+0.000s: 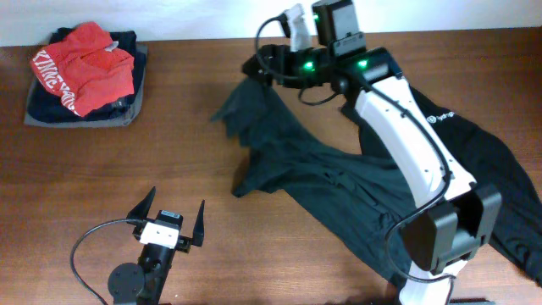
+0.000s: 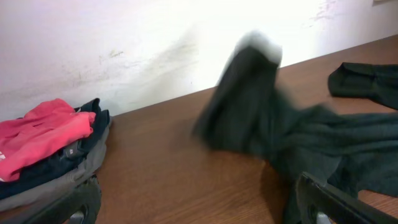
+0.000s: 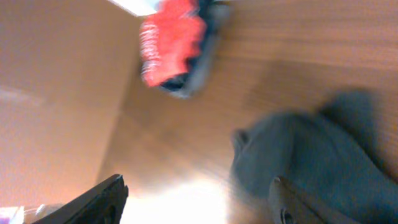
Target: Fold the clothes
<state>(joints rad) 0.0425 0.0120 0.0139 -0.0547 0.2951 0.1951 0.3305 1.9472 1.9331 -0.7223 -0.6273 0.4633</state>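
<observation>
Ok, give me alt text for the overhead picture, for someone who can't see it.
A dark teal-grey T-shirt lies crumpled across a wooden table, the right gripper open over its far corner. The left gripper sits open near the front edge; a clothes stack topped in red occupies a far corner.

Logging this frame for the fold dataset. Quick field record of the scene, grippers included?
teal-grey shirt: unfolded, crumpled, mid-table
black printed shirt: unfolded, right side, partly under the right arm
folded stack: far-left corner, red garment on top
left gripper: open, empty, near-left, apart from the clothes
right gripper: open, nothing between its fingers, over the teal-grey shirt's far end
table: brown wood
</observation>
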